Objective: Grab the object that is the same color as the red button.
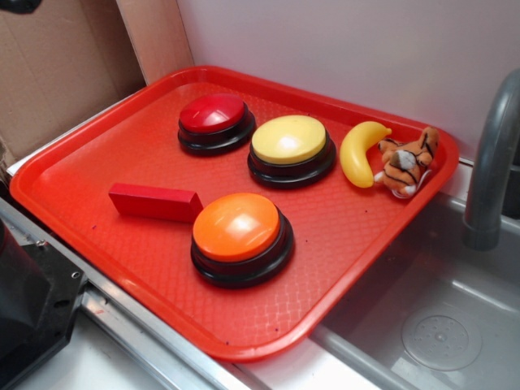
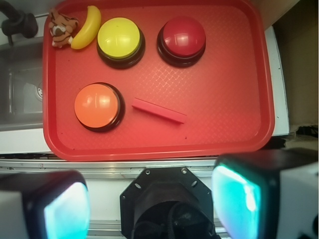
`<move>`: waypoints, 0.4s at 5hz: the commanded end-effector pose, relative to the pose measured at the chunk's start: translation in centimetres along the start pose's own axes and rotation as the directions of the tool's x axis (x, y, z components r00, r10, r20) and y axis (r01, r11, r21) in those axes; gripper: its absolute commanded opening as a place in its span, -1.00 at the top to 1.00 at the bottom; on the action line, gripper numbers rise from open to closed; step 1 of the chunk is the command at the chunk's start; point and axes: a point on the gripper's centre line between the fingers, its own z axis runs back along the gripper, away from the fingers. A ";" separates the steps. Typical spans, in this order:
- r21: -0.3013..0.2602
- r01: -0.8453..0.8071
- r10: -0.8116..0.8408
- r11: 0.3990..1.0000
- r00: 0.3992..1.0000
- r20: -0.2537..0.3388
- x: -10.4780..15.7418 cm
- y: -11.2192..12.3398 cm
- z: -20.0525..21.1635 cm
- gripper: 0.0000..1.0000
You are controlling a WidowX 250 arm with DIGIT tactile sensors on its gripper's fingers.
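Note:
A small red rectangular block stands on its long narrow edge on the red tray, just left of the orange button in the exterior view. The red button stands on its black base toward the tray's far side. My gripper is open, high above and off the tray's near edge; its two teal-padded fingers stand wide apart with nothing between them. The exterior view shows no gripper.
An orange button and a yellow button share the tray with a toy banana and a plush tiger. A metal sink with a grey faucet lies beside the tray. Cardboard stands behind.

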 end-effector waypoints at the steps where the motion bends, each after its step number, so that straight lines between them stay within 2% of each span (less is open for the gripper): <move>1: 0.000 0.000 0.000 1.000 1.000 0.000 0.0 0.0 0.0 -1.00; 2: -0.018 0.029 -0.028 0.999 0.999 0.022 0.6 0.6 -1.4 -1.00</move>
